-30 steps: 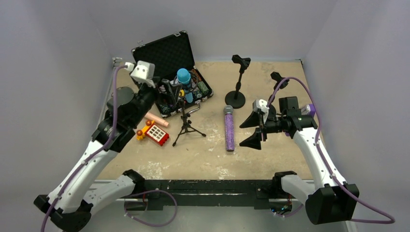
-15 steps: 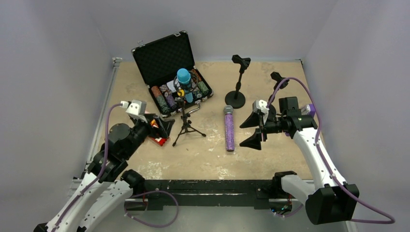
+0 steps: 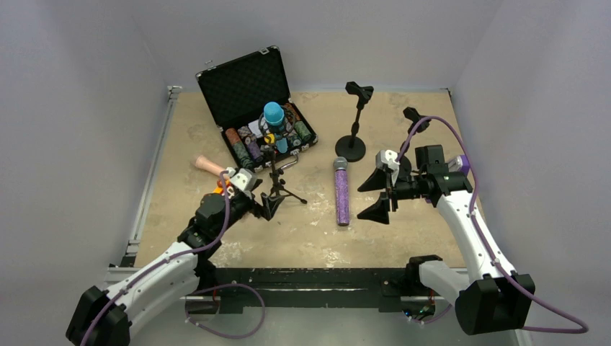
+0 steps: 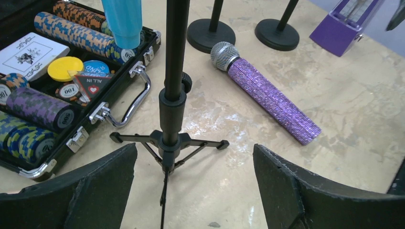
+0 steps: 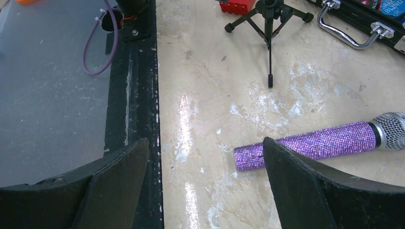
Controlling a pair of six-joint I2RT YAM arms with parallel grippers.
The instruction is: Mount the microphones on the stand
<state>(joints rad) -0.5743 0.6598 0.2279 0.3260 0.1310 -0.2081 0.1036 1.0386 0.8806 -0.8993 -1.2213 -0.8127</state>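
Roughly a third of the job looks done: the blue microphone (image 3: 273,113) stands upright at the top of the tripod stand (image 3: 277,186), apparently seated in its clip, though the clip itself is hard to make out. The glittery purple microphone (image 3: 341,192) lies flat on the worktop (image 3: 418,238) between the two arms, its mesh head pointing at the round-base stand (image 3: 353,140), which is bare. The peach-pink microphone (image 3: 210,165) also lies flat, near the left edge, just in front of the open poker-chip case (image 3: 245,86). A second bare stand (image 3: 412,114) sits behind the right arm. The left claw (image 3: 263,205) hovers low before the tripod's feet, jaws wide apart and empty; the right claw (image 3: 373,196) hangs just beside the purple microphone, equally spread and holding nothing. The worktop is tan, scuffed and streaked with pale marks, edged by a black rail at the near side and enclosed by plain grey-lilac walls.
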